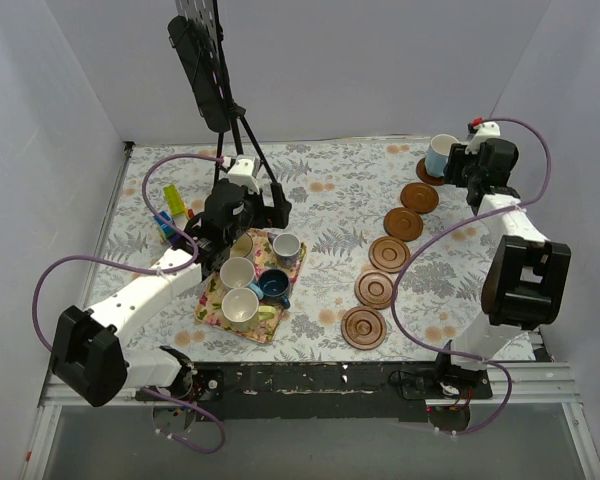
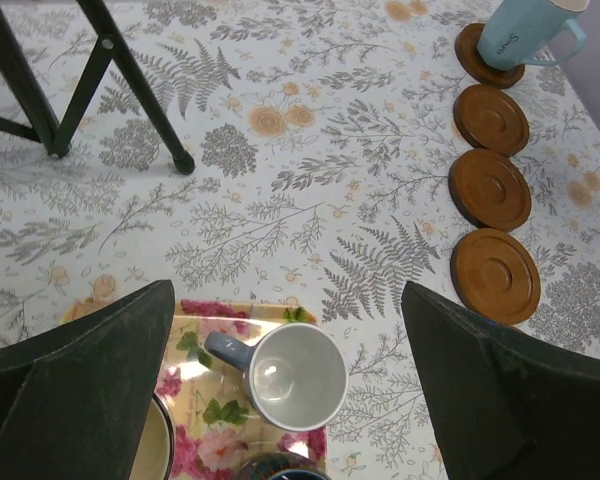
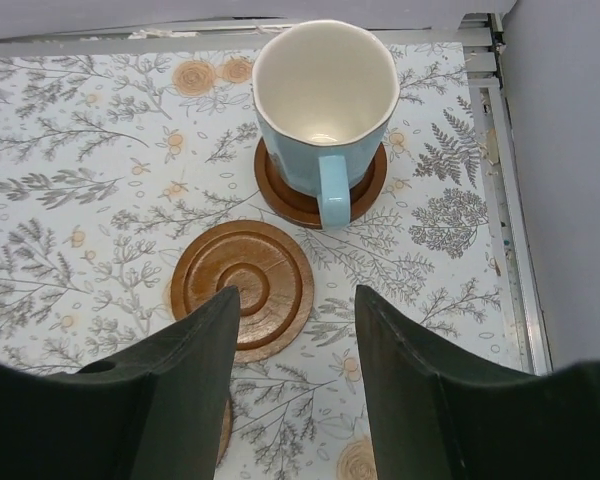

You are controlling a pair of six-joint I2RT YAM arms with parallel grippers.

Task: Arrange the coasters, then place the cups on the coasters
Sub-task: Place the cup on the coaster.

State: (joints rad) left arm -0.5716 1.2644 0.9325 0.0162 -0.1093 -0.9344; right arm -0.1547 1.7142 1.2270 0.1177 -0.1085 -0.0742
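- Desk (image 1: 320, 200), covered in fern-print cloth, carried everything.
- Floral mat (image 2: 220, 410) lay at 7 o'clock on the desk, with the remaining cups (image 1: 238, 272) standing on it.
- Left end effector (image 2: 285, 295) hung over the mat with its jaws spread wide, gripping nothing; a grey cup (image 2: 295, 378) stood upright below the gap.
- Right end effector (image 3: 297, 300) hovered at 1 o'clock, jaws moderately apart and empty.
- Six coasters (image 1: 389, 253) curved in a row from 5 o'clock up to 1 o'clock, each just beside the next.
- Light blue cup (image 3: 325, 100) stood upright on the farthest coaster, its handle towards the right end effector.
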